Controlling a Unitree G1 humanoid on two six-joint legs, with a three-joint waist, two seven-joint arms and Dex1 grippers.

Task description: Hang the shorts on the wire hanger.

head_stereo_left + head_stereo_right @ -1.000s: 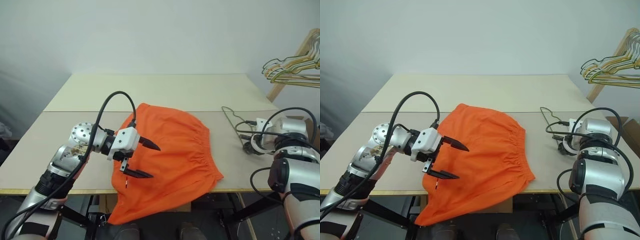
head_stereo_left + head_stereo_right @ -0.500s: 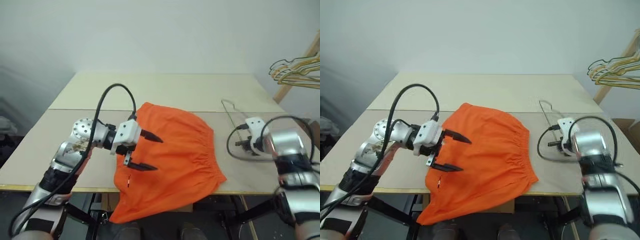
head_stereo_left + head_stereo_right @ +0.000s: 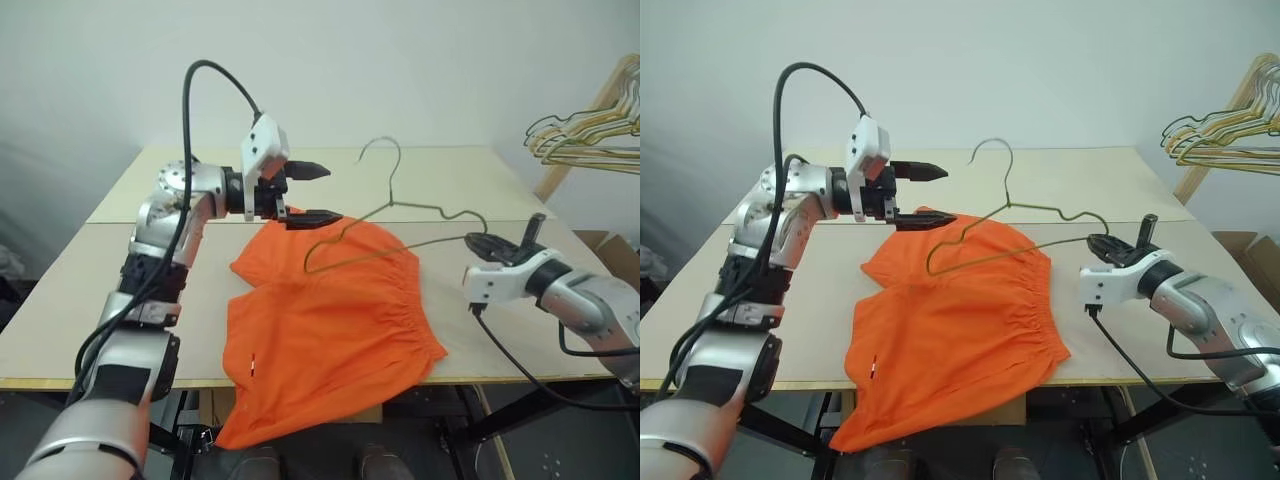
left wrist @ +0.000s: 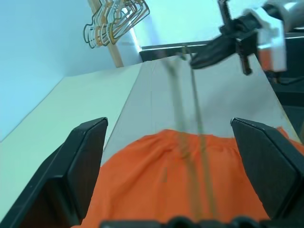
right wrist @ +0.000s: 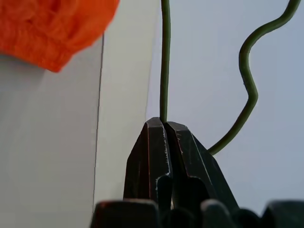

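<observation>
The orange shorts [image 3: 330,320] lie spread on the table [image 3: 430,170], with their lower part hanging over the near edge. My right gripper [image 3: 482,243] is shut on one corner of the olive wire hanger [image 3: 392,203] and holds it in the air, tilted, over the shorts' waistband side. The right wrist view shows its fingers [image 5: 164,137] pinched on the wire [image 5: 165,57]. My left gripper [image 3: 318,192] is open above the far edge of the shorts, just left of the hanger, with nothing in its grip [image 4: 85,161].
A bunch of yellow and dark wire hangers [image 3: 585,135] hangs on a wooden rack at the far right. The table's far half behind the shorts is bare, with a seam running across it.
My right gripper has lifted the hanger off the table and swung it left over the shorts. My left gripper rose from above the shorts' middle toward their far edge, staying open.
</observation>
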